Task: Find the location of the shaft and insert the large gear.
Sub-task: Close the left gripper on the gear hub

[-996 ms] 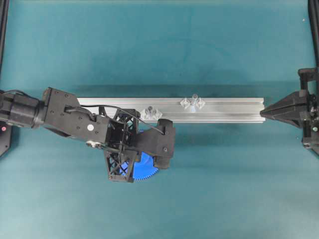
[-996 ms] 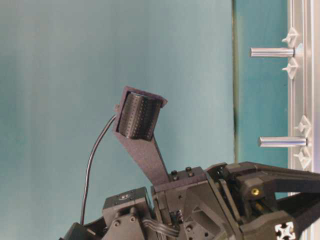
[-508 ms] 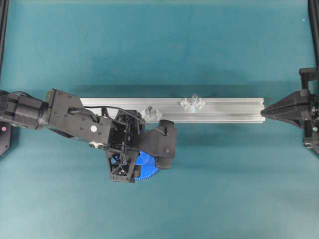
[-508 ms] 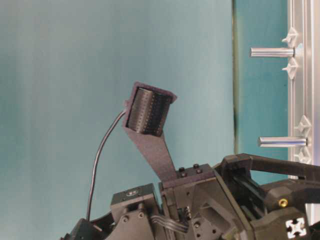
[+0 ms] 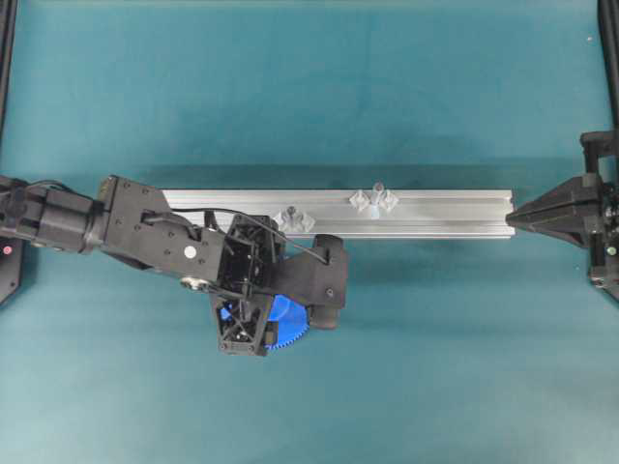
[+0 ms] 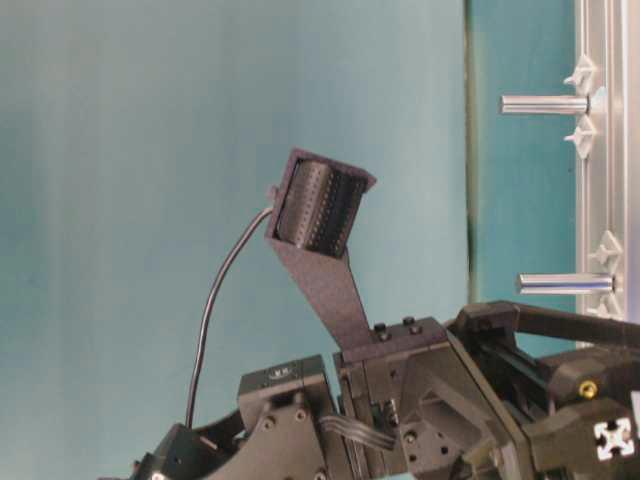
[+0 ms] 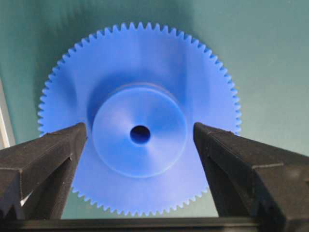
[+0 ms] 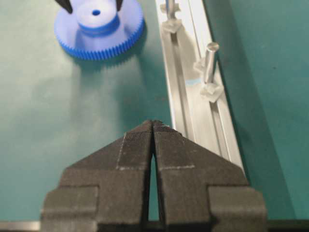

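large gear (image 7: 139,126): we see it lying flat on the teal counter (image 5: 435,367), hub up, centre hole visible, just beside the near edge of the rail.
left gripper (image 7: 140,140): jaws spread wide, one finger on each side of the raised hub, both clear of it in the wrist view (no contact that we can make out). Overhead, this gripper (image 5: 276,307) covers most of the gear (image 5: 282,324); only a blue arc with teeth shows.
right gripper (image 8: 153,126): jaws pressed together, nothing between them, hovering at the right end of the rail (image 5: 416,215).
rail: silver aluminium extrusion lying across the counter's middle.
shaft (image 8: 210,62): we take the slim silvery upright pin as this, standing in the rail with a clear faceted piece on each side; well apart from the gear.
second pin (image 5: 292,218): also upright on the rail with clear pieces, just beside the left gripper (closer to the gear).
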{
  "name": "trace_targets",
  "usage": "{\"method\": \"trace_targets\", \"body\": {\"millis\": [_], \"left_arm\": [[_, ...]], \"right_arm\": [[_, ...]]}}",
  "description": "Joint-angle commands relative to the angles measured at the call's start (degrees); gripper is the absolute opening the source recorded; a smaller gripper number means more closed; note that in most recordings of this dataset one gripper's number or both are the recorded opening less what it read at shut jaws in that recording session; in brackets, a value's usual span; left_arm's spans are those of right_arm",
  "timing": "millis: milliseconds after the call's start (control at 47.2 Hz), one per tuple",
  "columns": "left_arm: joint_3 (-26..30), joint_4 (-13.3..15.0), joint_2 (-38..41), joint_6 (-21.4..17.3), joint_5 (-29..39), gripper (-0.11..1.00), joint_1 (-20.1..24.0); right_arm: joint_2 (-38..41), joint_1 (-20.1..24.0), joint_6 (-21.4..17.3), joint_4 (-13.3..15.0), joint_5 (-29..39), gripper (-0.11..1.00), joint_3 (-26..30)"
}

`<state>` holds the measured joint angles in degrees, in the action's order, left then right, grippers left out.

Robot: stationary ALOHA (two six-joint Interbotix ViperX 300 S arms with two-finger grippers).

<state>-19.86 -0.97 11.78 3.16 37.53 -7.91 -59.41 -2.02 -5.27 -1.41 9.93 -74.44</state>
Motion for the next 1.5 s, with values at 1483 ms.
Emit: {"method": "trace_targets", "body": {"millis": [1483], "left_arm": [[0.79,-0.18,2.55,1.32,-0.62,0.9,-0.35]], "right_arm": [[0.26,-0.09,-0.53,-0.09,0.26,0.01,0.53]]}}
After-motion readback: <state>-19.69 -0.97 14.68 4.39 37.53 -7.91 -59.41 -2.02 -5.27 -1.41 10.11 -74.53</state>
